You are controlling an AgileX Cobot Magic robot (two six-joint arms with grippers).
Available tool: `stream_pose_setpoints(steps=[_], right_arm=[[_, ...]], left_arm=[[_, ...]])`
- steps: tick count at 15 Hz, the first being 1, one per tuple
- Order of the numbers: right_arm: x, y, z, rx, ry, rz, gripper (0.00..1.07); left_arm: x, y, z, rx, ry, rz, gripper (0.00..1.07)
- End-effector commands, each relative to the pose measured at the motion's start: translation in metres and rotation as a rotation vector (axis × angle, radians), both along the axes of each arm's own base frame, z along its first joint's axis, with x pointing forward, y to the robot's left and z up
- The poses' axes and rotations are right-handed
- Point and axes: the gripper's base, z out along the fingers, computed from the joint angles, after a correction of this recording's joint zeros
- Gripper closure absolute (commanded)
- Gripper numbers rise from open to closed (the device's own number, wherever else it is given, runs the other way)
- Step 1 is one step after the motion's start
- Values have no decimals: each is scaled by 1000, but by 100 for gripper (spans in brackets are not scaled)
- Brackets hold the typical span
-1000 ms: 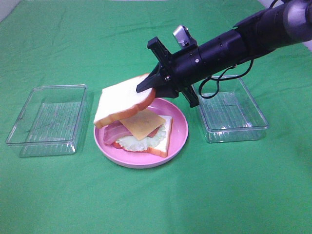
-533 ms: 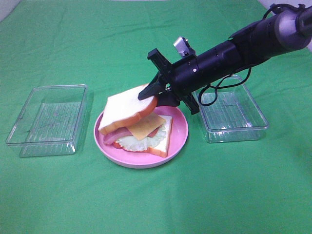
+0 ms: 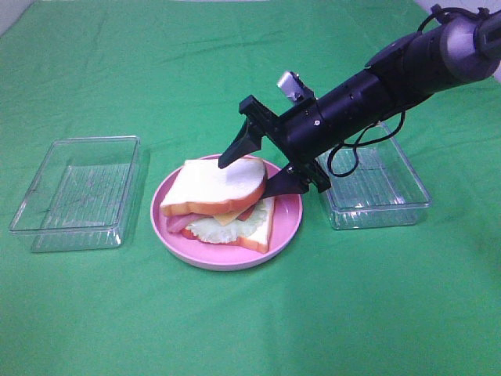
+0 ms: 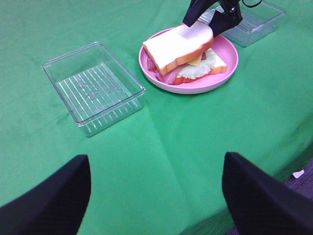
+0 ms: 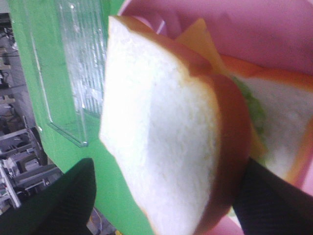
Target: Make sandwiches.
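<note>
A sandwich point(image 3: 223, 202) sits stacked on a pink plate point(image 3: 286, 222) at the centre of a green cloth point(image 3: 250, 313), with open cloth across the lower frame and upper left. Clear trays flank the plate: one point(image 3: 77, 192) well apart at left, the other point(image 3: 374, 184) just beside its right rim. The right gripper point(image 3: 252, 164) stands with jaws spread wide around the top slice's right edge. That slice lies tilted over cheese, bacon and lettuce. The left gripper point(image 4: 156, 196), jaws spread and empty, hangs over bare cloth.
</note>
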Motion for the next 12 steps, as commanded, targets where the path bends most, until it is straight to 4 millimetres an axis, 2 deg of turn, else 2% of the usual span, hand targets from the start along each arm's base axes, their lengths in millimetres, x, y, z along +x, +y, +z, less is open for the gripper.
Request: stream_pose_setpoints(steps=[1,2,7,8,9,12], right_arm=[[-5,-6,-2,-80,18,50,36],[-6,-8,-1,-101,8,63,36],[-13,-25,35,-287,-115,162,36],[-17,-29,46,-323,-150,202,36],[-26,-38,73,-376,-208,264,36],[-47,-51,107,-433,-283,283,36]], left_arm=[[-2,1,0,-20,-22,-7,35],[-2,1,0,-20,-22,-7,35],[-2,1,0,-20,-22,-7,35],[-2,1,0,-20,-22,-7,35],[-2,1,0,-20,-22,-7,35],[-2,1,0,-20,-22,-7,35]])
